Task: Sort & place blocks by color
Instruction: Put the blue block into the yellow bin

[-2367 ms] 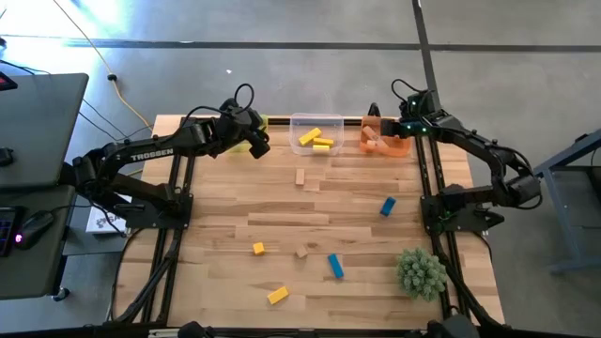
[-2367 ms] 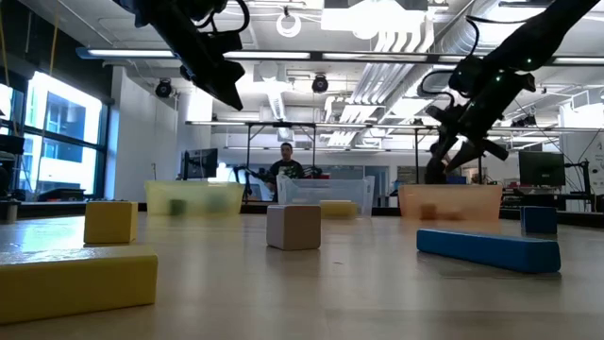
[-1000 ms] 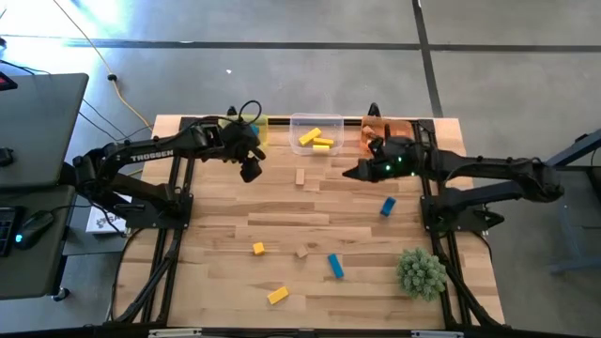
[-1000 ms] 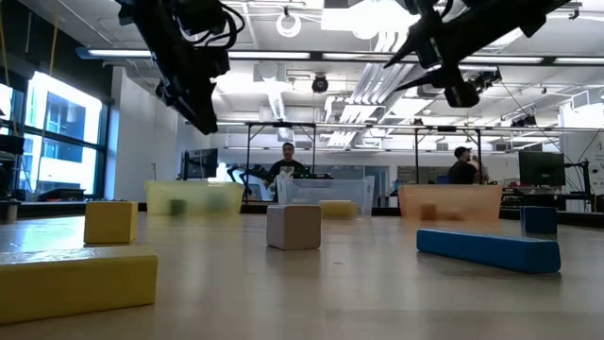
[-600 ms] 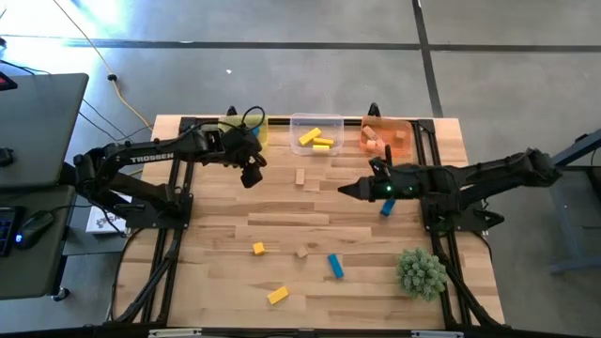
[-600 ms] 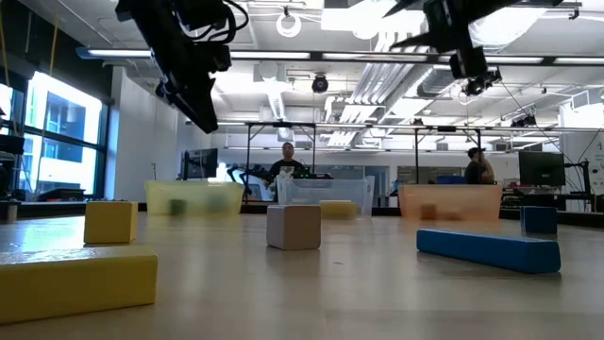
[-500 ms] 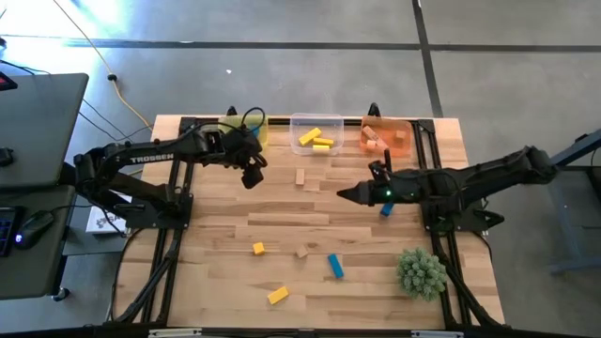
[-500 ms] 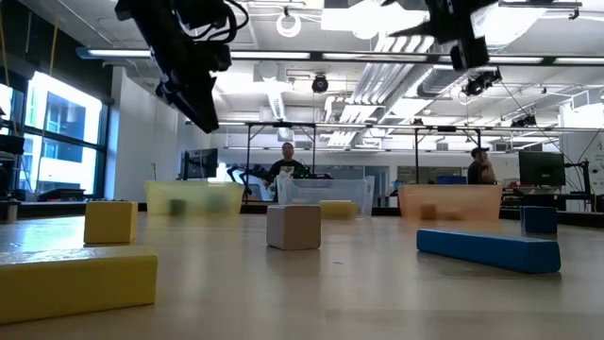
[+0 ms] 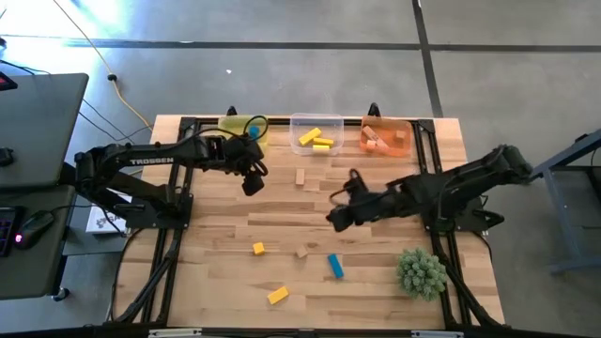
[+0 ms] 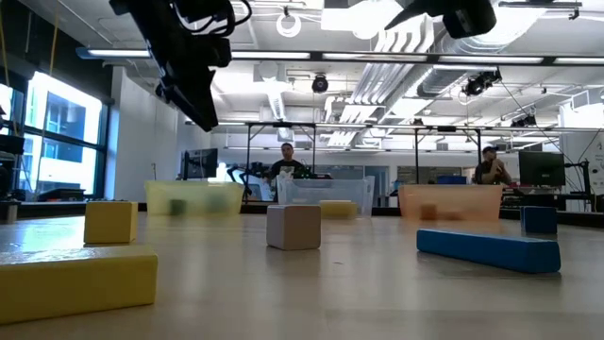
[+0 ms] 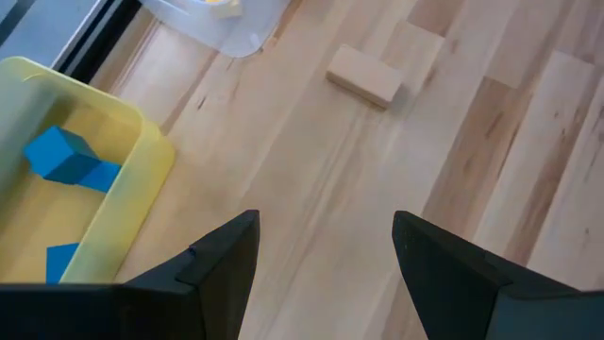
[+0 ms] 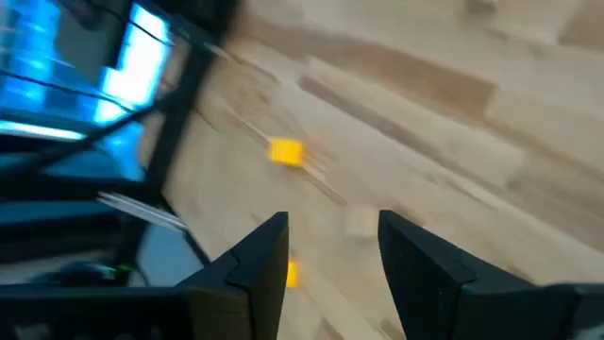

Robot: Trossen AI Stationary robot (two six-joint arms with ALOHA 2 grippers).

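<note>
3 bins point(image 9: 316, 133) line the table's far edge; both hands hover over 6 scattered blocks point(image 9: 335, 267).

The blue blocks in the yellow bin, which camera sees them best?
The left wrist view: the blue blocks show big and clear inside the yellow bin. The high view shows only a small blue spot in that bin. The low view shows the bin as a blur, and the right wrist view misses it.

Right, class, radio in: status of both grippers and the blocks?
Left gripper open, empty, near yellow bin. Right gripper open, empty, mid-table. Loose blocks: yellow cube, blue bar, plain bar. Nothing in the way.
</note>
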